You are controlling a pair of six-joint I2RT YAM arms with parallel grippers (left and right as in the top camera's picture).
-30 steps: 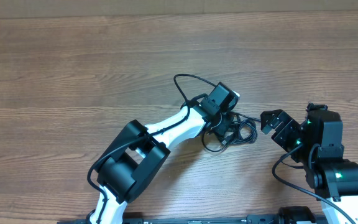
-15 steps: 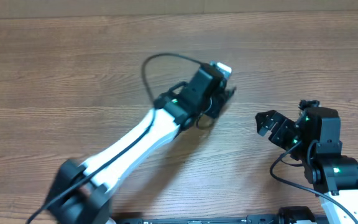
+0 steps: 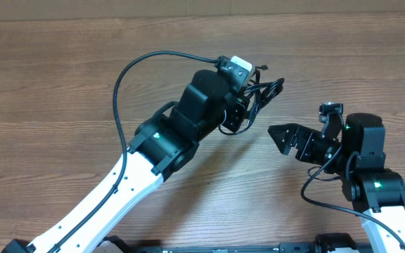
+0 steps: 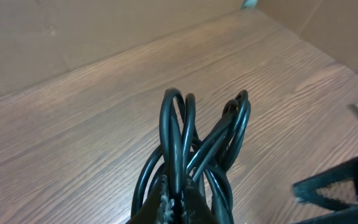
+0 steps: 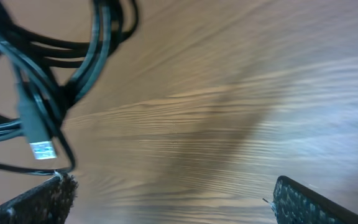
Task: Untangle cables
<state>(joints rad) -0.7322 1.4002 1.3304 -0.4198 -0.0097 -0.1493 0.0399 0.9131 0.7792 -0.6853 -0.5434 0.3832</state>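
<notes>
Several cables (image 4: 194, 140) bunched, pinched between left fingers (image 4: 199, 210)

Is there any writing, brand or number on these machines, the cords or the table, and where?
None can be read.
The white patch atop the left arm looks blank at this size.
The metal plug tip among the cables shows faint marks, too blurred to read.
The table carries no print.
</notes>
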